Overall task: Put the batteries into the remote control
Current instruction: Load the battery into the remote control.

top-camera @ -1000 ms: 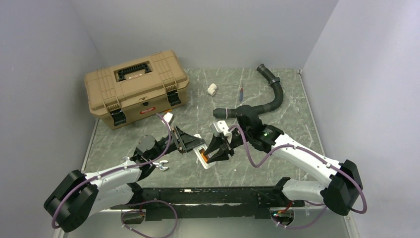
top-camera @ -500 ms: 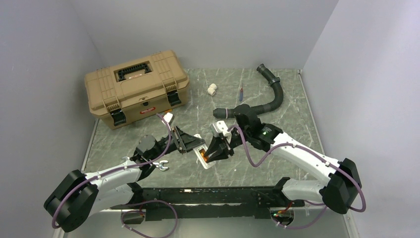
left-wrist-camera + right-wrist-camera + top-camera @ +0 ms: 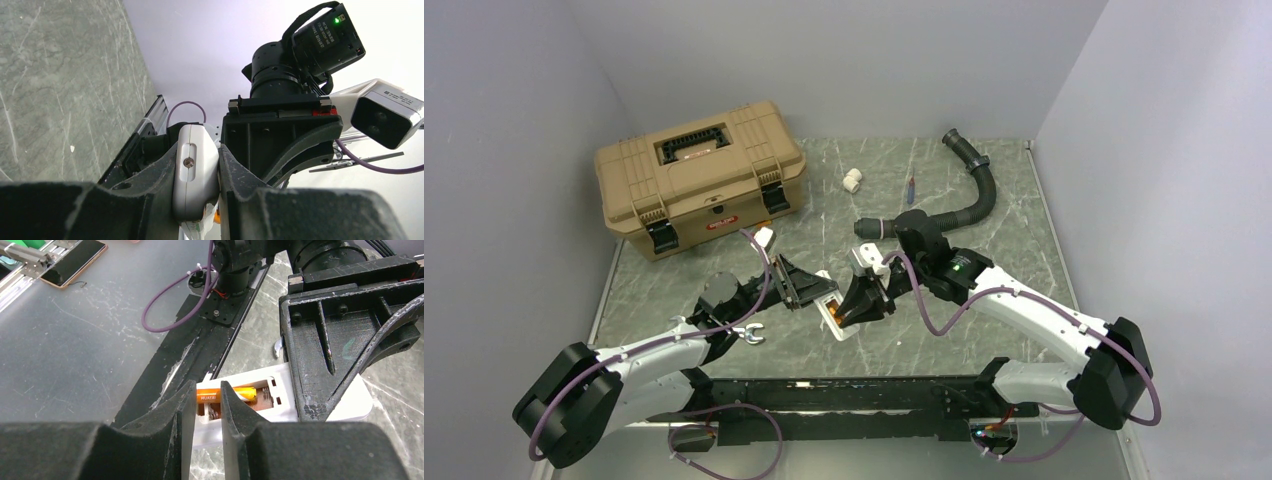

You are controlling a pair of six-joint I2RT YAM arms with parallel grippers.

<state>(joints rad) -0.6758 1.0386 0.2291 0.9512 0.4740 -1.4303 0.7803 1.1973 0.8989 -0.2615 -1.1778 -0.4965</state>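
My left gripper [image 3: 809,290] is shut on one end of the white remote control [image 3: 842,330] and holds it above the table, recess side up. From the left wrist view the remote control [image 3: 192,185] sits pinched between both fingers. An orange battery [image 3: 235,393] lies in the open recess of the remote control [image 3: 280,407], next to bare spring contacts. My right gripper [image 3: 207,390] hovers right at the recess, its jaws a narrow gap apart with nothing between them. From above, the right gripper [image 3: 856,303] meets the remote at the orange battery [image 3: 836,318].
A tan toolbox [image 3: 699,175] stands at the back left. A white pipe fitting [image 3: 852,180], a red-and-blue stick [image 3: 911,187] and a black corrugated hose [image 3: 979,190] lie at the back. A silver wrench [image 3: 746,333] rests beside the left arm.
The right gripper has stayed at the remote's recess and its jaws have narrowed. The left gripper and the remote have stayed still.
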